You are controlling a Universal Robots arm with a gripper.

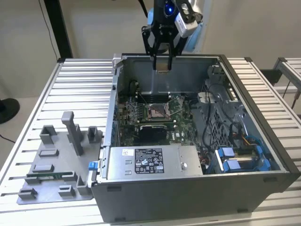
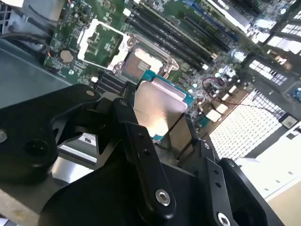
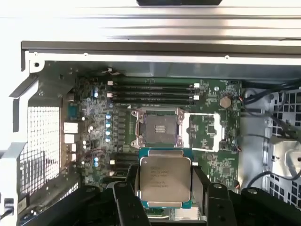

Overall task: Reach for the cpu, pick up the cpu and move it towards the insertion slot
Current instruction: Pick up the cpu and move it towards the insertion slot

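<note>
The gripper (image 3: 164, 200) pinches the cpu (image 3: 165, 179) between its two black fingers (image 3: 128, 197), one pressed against each of two opposite edges, so the chip sits squarely in the gap between the jaws. In the second wrist view the gripper (image 2: 162, 127) shows the same hold: the cpu (image 2: 157, 110) stands out past the fingertips, its pale metal face bare and its thin teal-green edge showing along the far side. The chip is square, so it has no clear long axis; its flat face looks toward the first wrist camera and its edges run parallel to the fingers.

In the exterior view the gripper (image 1: 162, 59) hangs above the open computer case (image 1: 188, 188) with the cpu (image 1: 162, 66) at its tip, held clear of the board, near the case's rear wall.

Just beyond the jaws, on the green motherboard (image 3: 94, 117), lies the insertion slot (image 3: 158, 128), a square socket with a shiny metal frame and dark centre; its load plate (image 3: 203, 132) is swung open beside it. In the exterior view the insertion slot (image 1: 156, 112) lies below the gripper. Farther off run the long memory slots (image 3: 155, 92).
</note>
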